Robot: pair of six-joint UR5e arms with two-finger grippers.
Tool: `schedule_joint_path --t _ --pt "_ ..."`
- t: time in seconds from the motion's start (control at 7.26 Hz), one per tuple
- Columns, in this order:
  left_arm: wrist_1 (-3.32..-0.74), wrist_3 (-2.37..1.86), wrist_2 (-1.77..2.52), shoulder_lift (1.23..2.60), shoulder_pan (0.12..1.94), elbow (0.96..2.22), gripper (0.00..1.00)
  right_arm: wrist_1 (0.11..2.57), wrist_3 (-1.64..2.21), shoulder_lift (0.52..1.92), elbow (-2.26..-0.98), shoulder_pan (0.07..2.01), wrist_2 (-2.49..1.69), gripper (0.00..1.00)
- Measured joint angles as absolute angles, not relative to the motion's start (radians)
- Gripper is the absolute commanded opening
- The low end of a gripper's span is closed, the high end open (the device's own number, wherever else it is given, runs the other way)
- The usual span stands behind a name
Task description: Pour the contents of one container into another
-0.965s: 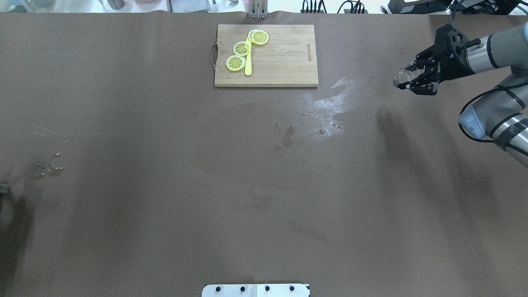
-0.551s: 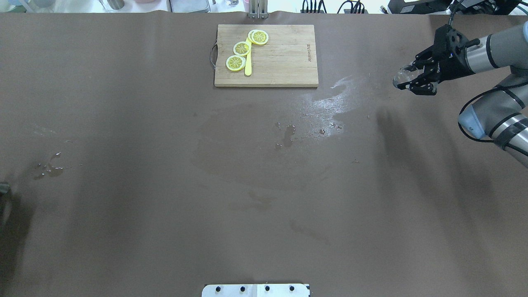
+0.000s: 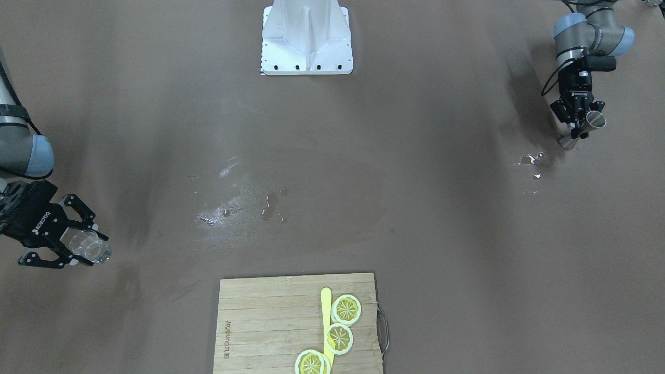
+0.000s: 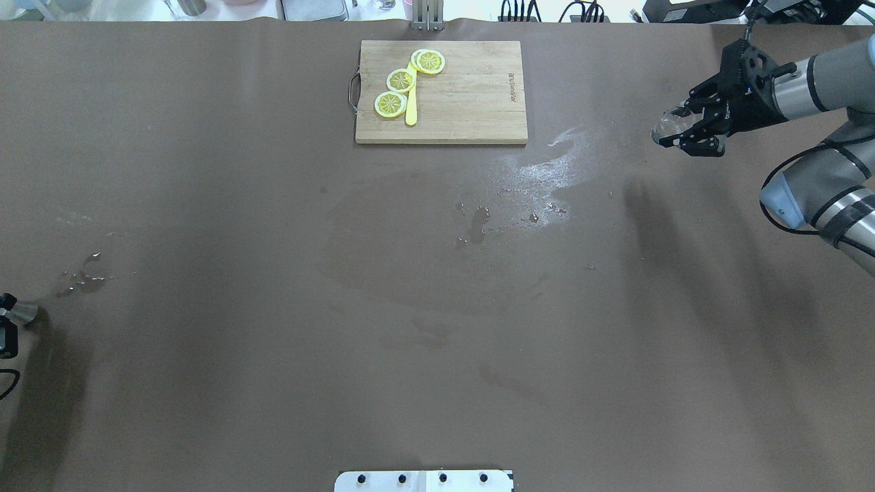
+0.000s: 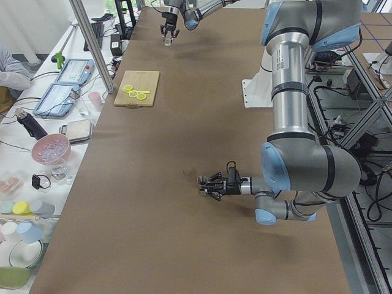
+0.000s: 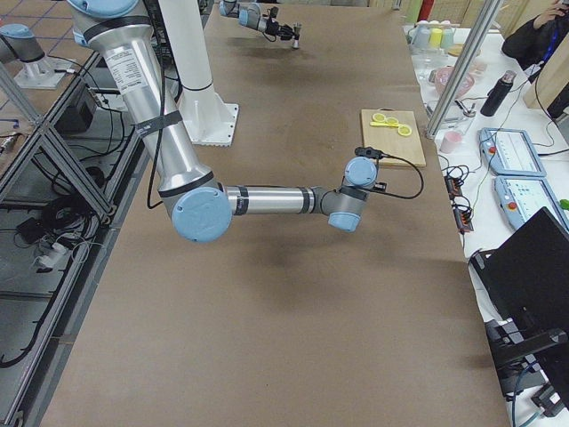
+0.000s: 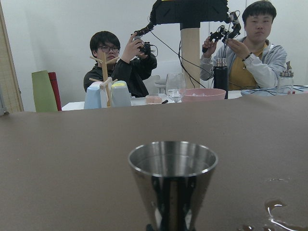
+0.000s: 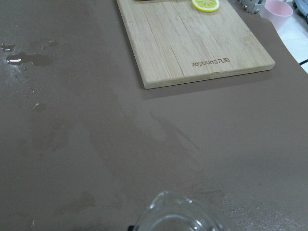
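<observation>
The small clear glass cup (image 4: 671, 126) hangs above the table at the far right, and my right gripper (image 4: 687, 130) is shut on it. The front-facing view shows the cup (image 3: 87, 245) between the fingers of that gripper (image 3: 78, 248). Its rim (image 8: 175, 220) fills the bottom of the right wrist view. The silver hourglass jigger (image 3: 584, 127) is off the table at my far left, my left gripper (image 3: 579, 129) shut on its waist. Overhead, the jigger's cone (image 4: 20, 313) and parts of my left gripper poke in at the left edge. It stands upright in the left wrist view (image 7: 173, 180).
A wooden cutting board (image 4: 472, 102) with lemon slices (image 4: 391, 104) and a yellow knife lies at the far middle. Water puddles (image 4: 478, 222) and wet streaks (image 4: 547, 171) mark the centre, and another puddle (image 4: 82, 277) lies near the jigger. The robot base (image 3: 306, 39) sits at the middle of the near edge.
My left gripper has carried the jigger further into the overhead view from the left edge. The right gripper with the glass cup has hardly moved.
</observation>
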State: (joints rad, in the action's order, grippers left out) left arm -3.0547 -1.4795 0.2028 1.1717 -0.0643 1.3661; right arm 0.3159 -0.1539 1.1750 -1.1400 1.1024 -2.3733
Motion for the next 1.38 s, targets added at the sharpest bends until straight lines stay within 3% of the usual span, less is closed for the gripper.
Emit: schedule_joint_path --t 0.41,0.69,1.1,1.38 --pt "-2.799 -1.469 0.204 1.167 -0.044 1.666 0.00 0.334 -0.185 1.175 -1.146 1.127 -2.388 0.00" --pt "-2.688 -1.329 0.207 1.258 -0.026 1.812 0.00 0.376 -0.204 1.176 -1.186 1.139 -2.404 0.00" --pt "-2.646 -1.017 0.297 1.549 0.130 1.849 0.00 0.548 -0.208 1.183 -1.356 1.136 -2.410 0.00" --pt "-2.585 -0.885 0.410 1.784 0.261 1.782 0.00 0.619 -0.210 1.188 -1.448 1.130 -2.405 0.00"
